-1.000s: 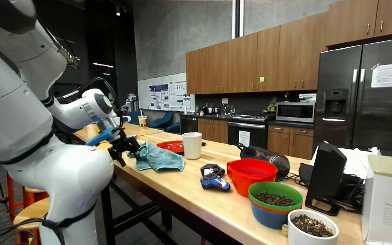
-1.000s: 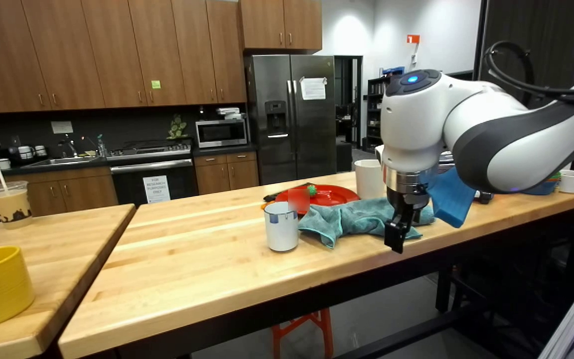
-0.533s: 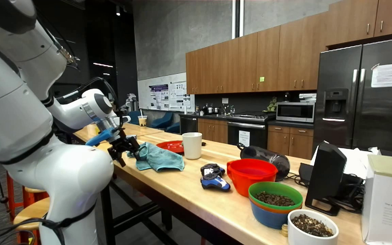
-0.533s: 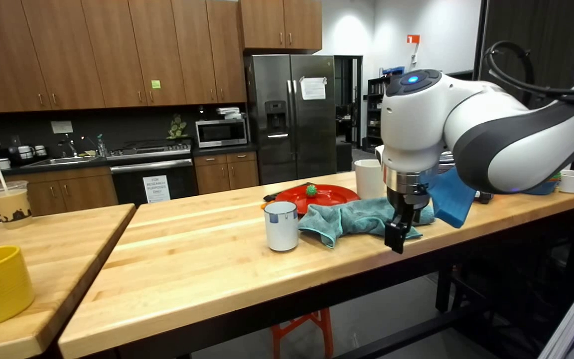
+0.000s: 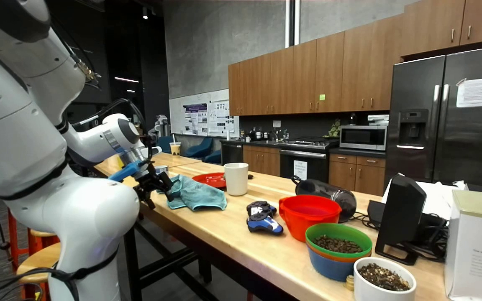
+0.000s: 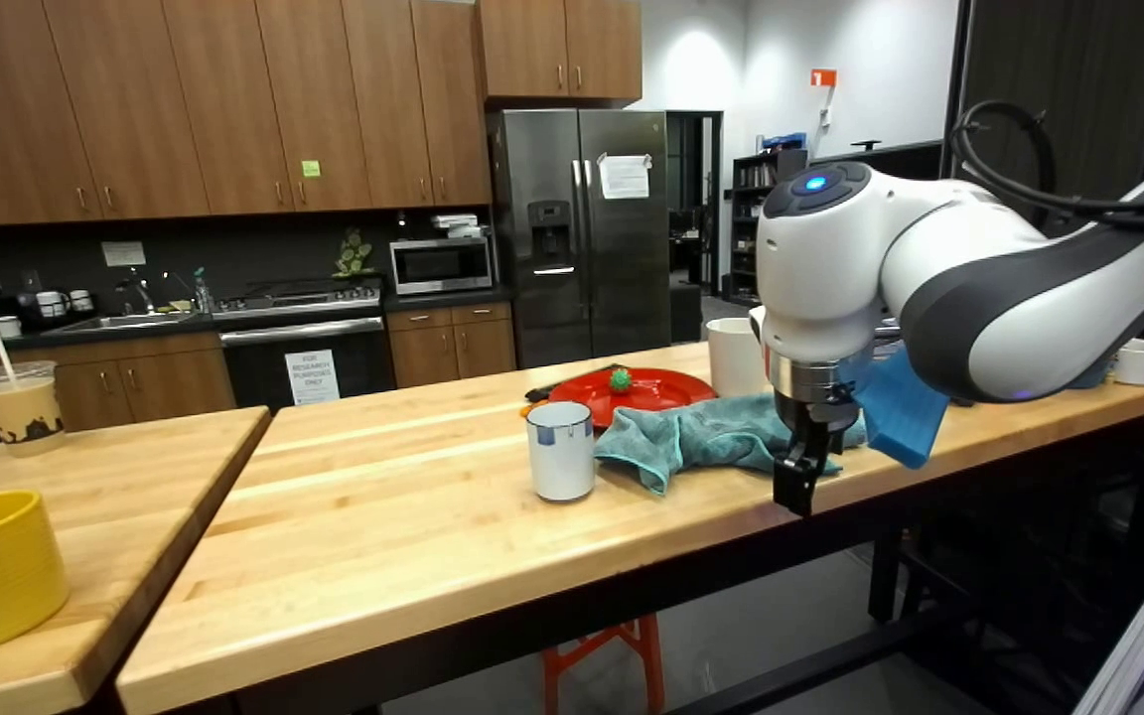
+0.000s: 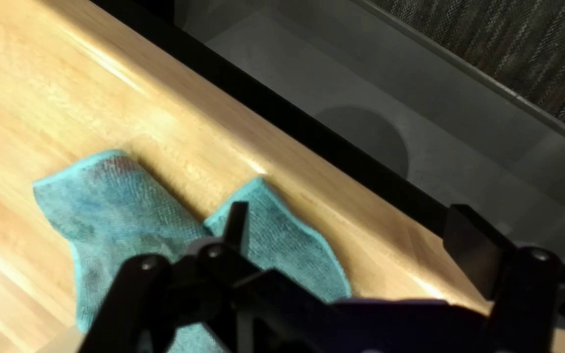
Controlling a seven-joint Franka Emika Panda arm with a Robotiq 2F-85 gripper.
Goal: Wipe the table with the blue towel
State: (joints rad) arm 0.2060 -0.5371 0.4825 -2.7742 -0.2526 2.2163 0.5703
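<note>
Here, towel (image 6: 706, 435), sign (image 6: 312, 377) "FOR RESEARCH PURPOSES ONLY"

The white and dark-grey jointed arm (image 6: 989, 288) extends from the right in an exterior view; its black two-fingered gripper (image 7: 353, 235) points down, fingers (image 7: 476, 247) spread wide.

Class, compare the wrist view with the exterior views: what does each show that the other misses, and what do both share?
Only the wrist view shows a reddish patch near a corner of the blue towel.
Only the exterior views show the red plate, tall white cup and fridge.
Both share the blue towel, the table and the gripper.
</note>
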